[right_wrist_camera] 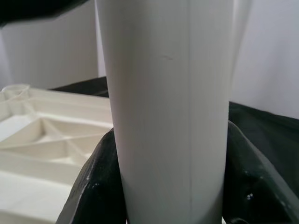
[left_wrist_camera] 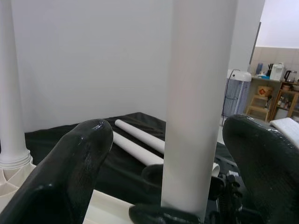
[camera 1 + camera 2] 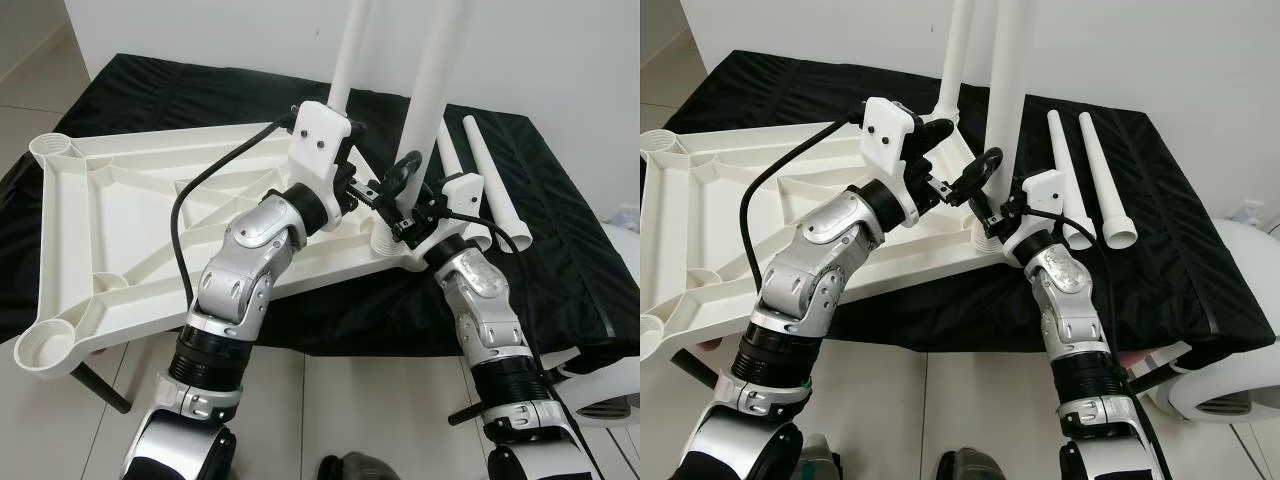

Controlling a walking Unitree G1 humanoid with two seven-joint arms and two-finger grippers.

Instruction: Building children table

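A white plastic table top (image 3: 150, 200) lies upside down on a black cloth. Two white legs stand upright in its sockets: a far leg (image 3: 350, 50) and a near leg (image 3: 437, 70). My right gripper (image 3: 405, 215) is shut on the near leg low down by its socket; its fingers (image 1: 100, 177) press both sides of the tube (image 1: 168, 93). My left gripper (image 3: 375, 168) is open just above it, its fingers (image 2: 79, 154) spread to either side of the same leg (image 2: 196, 93) with gaps. Two loose legs (image 3: 495, 185) lie side by side on the cloth at the right.
The black cloth (image 3: 560, 250) covers a low platform with a drop at its front edge. Empty corner sockets (image 3: 50, 345) sit at the top's left end. A white appliance (image 3: 610, 400) stands on the tiled floor at the right. A white wall is behind.
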